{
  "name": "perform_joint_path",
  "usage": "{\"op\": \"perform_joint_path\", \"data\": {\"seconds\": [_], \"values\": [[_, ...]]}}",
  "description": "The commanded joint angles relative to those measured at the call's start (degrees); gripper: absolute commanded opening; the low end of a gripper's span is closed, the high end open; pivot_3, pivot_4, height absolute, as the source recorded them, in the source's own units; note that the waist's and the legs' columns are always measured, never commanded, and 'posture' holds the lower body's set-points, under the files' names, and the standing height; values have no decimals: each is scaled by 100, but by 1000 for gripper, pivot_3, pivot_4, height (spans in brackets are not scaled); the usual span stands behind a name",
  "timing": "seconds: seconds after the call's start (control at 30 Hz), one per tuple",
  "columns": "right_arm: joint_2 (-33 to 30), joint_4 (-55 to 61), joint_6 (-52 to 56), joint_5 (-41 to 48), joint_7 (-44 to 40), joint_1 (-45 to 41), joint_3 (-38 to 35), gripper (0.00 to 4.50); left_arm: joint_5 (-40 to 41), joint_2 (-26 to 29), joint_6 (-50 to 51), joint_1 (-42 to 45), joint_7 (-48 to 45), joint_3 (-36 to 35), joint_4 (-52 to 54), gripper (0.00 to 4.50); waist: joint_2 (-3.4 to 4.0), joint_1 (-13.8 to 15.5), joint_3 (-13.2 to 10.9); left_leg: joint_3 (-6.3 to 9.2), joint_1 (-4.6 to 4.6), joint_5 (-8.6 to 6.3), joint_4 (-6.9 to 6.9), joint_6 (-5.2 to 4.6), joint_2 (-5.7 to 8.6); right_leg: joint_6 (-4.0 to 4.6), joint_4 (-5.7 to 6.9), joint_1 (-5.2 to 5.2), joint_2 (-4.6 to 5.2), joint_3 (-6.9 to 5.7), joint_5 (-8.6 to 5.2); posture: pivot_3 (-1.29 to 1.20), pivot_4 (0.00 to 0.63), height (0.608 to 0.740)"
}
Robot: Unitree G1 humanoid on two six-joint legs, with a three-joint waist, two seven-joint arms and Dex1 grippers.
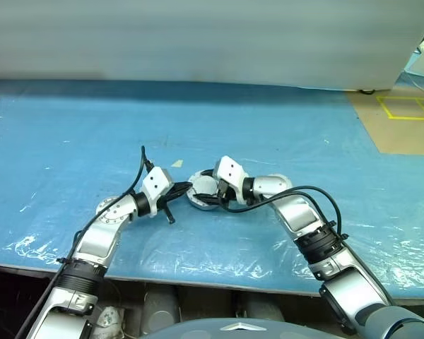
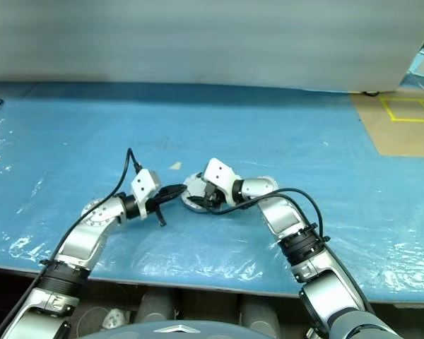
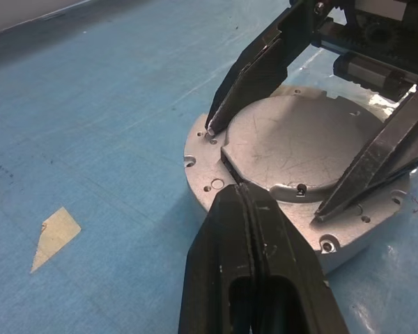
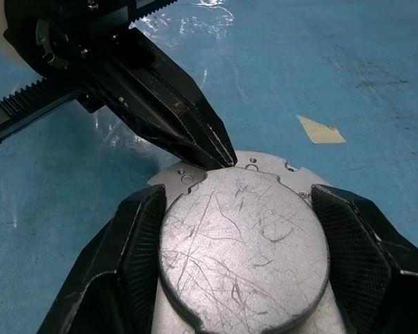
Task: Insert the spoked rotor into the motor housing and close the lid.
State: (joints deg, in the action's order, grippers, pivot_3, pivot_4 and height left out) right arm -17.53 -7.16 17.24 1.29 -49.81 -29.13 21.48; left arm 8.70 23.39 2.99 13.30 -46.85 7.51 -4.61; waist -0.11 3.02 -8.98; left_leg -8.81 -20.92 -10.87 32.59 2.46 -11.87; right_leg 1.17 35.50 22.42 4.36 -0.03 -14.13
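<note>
The right gripper straddles the round silver lid, one finger on each side. The left gripper, fingers pressed together, touches the lid's rim. The lid sits mid-desk on a blue plastic sheet.

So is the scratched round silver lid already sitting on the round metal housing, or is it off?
On: the lid lies flat atop the housing, between the right gripper's fingers.
</note>
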Motion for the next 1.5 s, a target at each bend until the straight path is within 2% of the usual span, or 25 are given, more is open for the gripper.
{"op": "perform_joint_path", "data": {"seconds": [0.03,0.07,0.33,0.73,0.8,1.03,1.2,1.3,1.43,1.5], "values": [[-12,-140,260,58,-15,173,-15,4309,-127,2,112,-22,21,143,-113,0,0,5,0,0,0,0,-5,0,0,0,-4,0,0,0,0,0,150,740],[7,-113,278,104,-20,173,-49,4483,-108,-1,111,-22,14,134,-114,0,0,6,0,0,0,0,-9,0,0,0,-8,0,0,-1,0,0,150,740],[18,290,202,738,-416,337,-354,4483,-57,11,129,-24,-31,126,-94,0,0,8,0,-1,-13,1,-29,1,1,0,-45,3,-3,-6,1,0,150,740],[-64,-77,859,792,428,249,-1000,4483,-70,-7,83,-26,-114,186,-115,0,1,9,-1,-2,-18,13,-42,21,1,-1,-67,3,-5,-12,1,0,150,740],[-82,-75,1414,958,419,272,-1066,4483,-67,-9,74,-17,-112,194,-121,0,2,10,0,-2,-16,13,-42,21,2,-1,-68,1,-4,-11,1,0,150,740],[104,293,4337,2670,274,324,-1798,4483,-67,-21,26,-10,-115,222,-126,0,3,55,0,-2,-15,13,-46,21,2,-1,-73,-1,-5,-13,0,0,150,740],[396,262,5619,3486,501,219,-2430,4483,-76,-31,-29,37,-121,221,-187,0,7,88,0,-3,-16,13,-50,22,1,-1,-74,3,-6,-13,0,0,150,740],[576,44,5786,3602,742,129,-2769,3859,-88,-35,-65,70,-118,222,-235,0,7,88,0,-7,-18,13,-54,23,1,-1,-73,10,-6,-12,0,0,150,740],[769,-176,5870,3683,1030,11,-3135,2525,-85,-22,-112,102,-111,196,-276,0,8,69,0,-18,-22,14,-62,25,1,-1,-70,24,-7,-4,1,0,150,740],[738,-109,5895,3691,1027,51,-3051,2019,-93,-20,-134,104,-104,182,-291,0,11,76,1,-23,-21,14,-64,25,0,-2,-68,29,-8,0,1,0,150,740]]}}
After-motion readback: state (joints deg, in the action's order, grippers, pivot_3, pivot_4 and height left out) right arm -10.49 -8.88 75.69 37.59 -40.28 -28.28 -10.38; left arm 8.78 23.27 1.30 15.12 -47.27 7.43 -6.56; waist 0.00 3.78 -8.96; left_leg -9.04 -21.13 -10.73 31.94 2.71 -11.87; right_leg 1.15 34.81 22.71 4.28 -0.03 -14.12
